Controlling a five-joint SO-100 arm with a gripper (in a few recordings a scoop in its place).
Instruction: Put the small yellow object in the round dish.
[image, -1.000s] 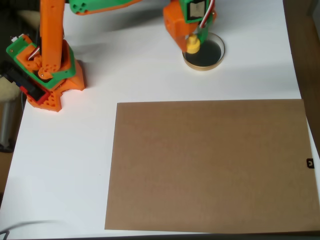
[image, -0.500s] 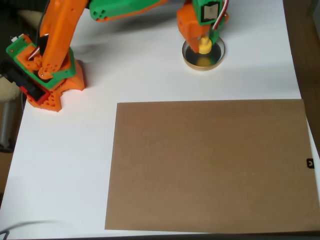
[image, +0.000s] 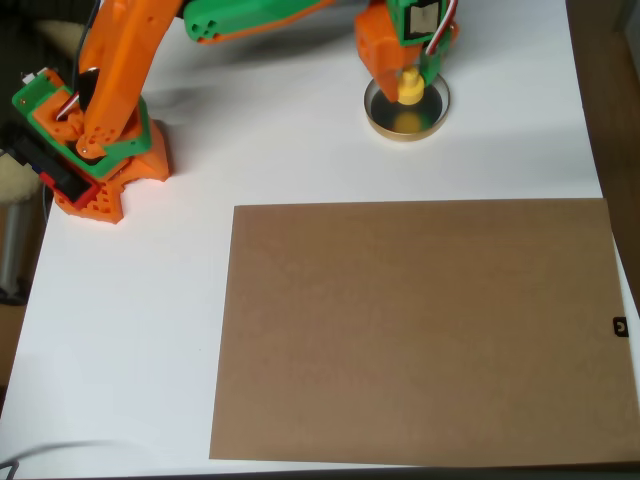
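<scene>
1. Overhead view: the orange and green arm reaches from its base (image: 95, 150), which stands near the left edge of the white desk (image: 300, 160), across the far side of the desk toward the right.
2. The end effector (image: 408, 78) hangs above the round dish (image: 407, 108), over its far part, and it covers the far rim of the dish.
3. The end effector is holding the small yellow object (image: 409, 89) between its fingers; the yellow piece shows just below the orange fingertips, with the wider part lower in the picture.
4. The small yellow object is above the inside of the dish, near its far-middle part. From this view I cannot tell if the piece already touches the bottom of the dish or is a little above it.
5. The round dish stands on the desk near the far edge, closer to the right side than to the left. Its rim is tan-gold, and the inside looks dark and shiny from reflected light.
6. A large brown board (image: 420, 330) lies flat on the near part of the desk and reaches almost to the near edge and the right edge. It is well apart from the dish.
7. A small black mark (image: 620, 326) sits at the right edge of the board.
</scene>
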